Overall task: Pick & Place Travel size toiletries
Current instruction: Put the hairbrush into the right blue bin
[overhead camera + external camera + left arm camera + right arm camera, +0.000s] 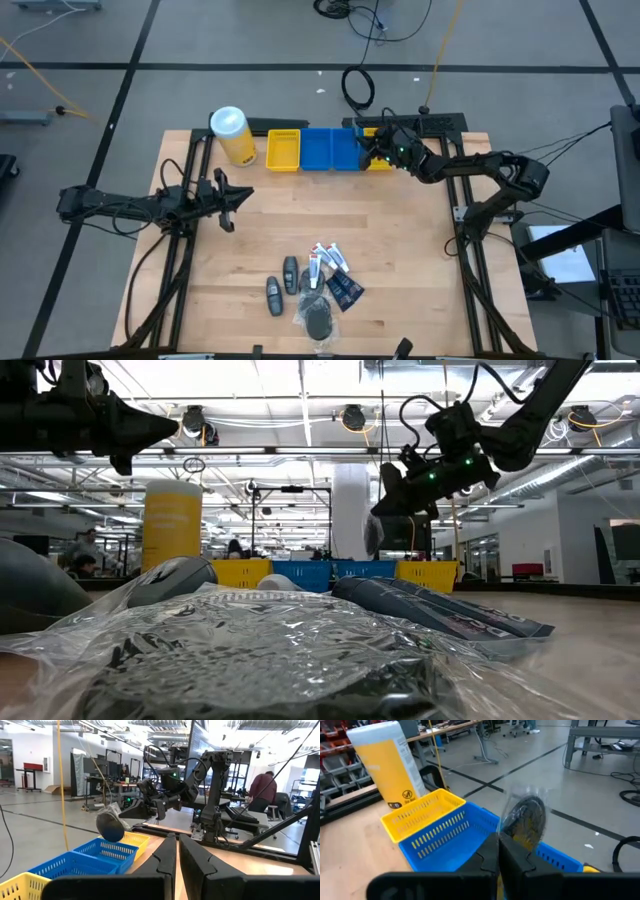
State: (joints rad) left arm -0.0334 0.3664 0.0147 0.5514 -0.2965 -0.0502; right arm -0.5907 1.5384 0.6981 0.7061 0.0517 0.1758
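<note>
My right claw (498,851) was clamped on a bagged black puff (524,820) above the bins (318,150), not yet dropped, my left claw (228,200) waited narrow over the counter (400,250), and the other toiletries (312,285) remained to move

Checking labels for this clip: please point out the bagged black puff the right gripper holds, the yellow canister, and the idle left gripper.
bagged black puff (110,825), left wrist view, dark round face.
yellow canister (234,138), high view, yellow side.
left gripper (233,205), high view, between its fingertips.
</note>
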